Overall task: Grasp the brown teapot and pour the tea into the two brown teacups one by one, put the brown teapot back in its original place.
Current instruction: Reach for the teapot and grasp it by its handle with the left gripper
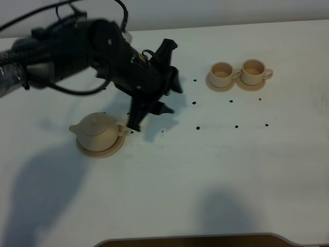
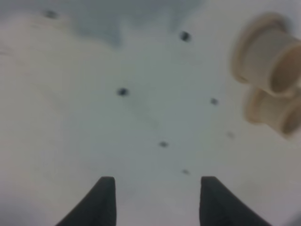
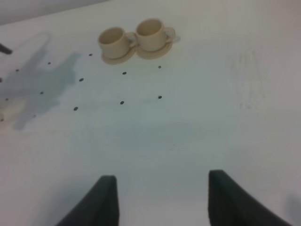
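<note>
The grasp is only being prepared: the left hand (image 1: 150,117), spread and empty, hangs well above the table, between the teacups and the brown teapot (image 1: 96,131), which sits on its saucer (image 1: 110,152), so next it should probably close around the handle (image 1: 122,129).

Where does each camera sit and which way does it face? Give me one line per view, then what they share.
Exterior high: mounted high, looking down on the white table; shows the brown teapot, the two teacups and the left arm; no right arm.
Left wrist: on the left arm, facing across the table toward the blurred teacups; its jaws stand apart, empty.
Right wrist: on the right arm, facing across the table toward the teacups; jaws apart, empty.
Shared: all three show the teacups and the table's black dots.
</note>
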